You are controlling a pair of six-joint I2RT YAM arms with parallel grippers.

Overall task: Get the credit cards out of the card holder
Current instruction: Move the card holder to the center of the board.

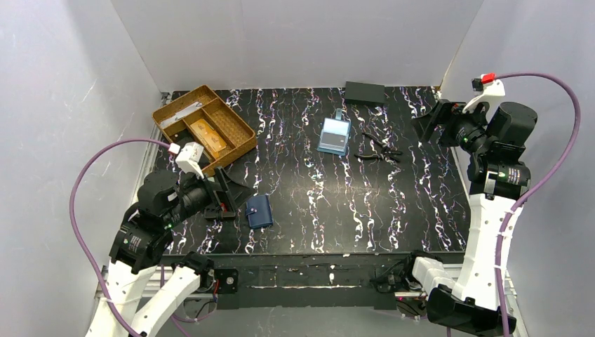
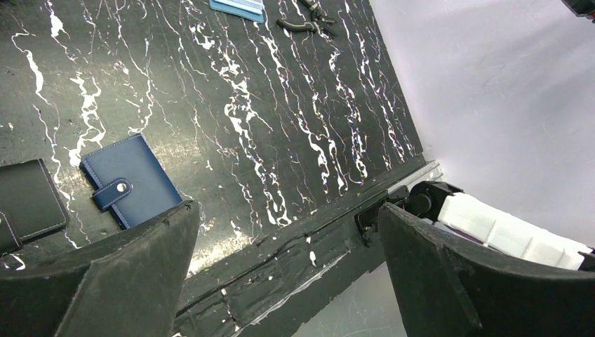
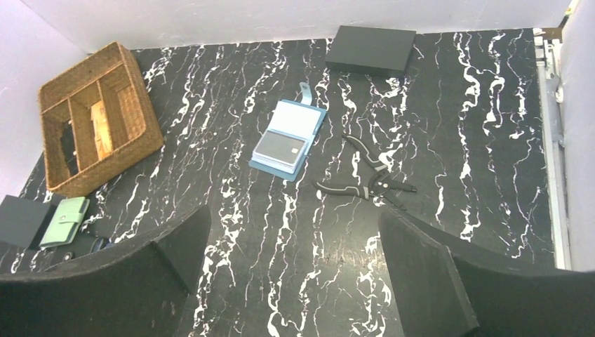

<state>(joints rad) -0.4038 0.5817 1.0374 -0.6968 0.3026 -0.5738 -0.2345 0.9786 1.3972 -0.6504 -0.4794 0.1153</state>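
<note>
1. Toward the near left corner of the desk [image 1: 421,210], the card holder [image 2: 130,181] lies flat, a little in from the near edge.
2. It is a small, dark navy fold-over wallet with stitched borders. It is folded shut, and a short strap wraps over one long side and fastens with a silver snap. Its inside is hidden.
3. A flat black rectangle [image 2: 28,200] lies just beside it, a thin gap between them.
4. The left gripper [image 2: 288,210] is raised just left of the holder without touching it, jaws spread wide with nothing between them.
5. The right gripper [image 3: 295,214] is raised by the far right edge, jaws likewise spread wide and empty.
6. An open light blue case [image 3: 288,140] lies around the middle of the far half, with pliers [image 3: 368,179] just to its right.
7. A wicker tray [image 1: 168,112] fills the far left corner.
</note>
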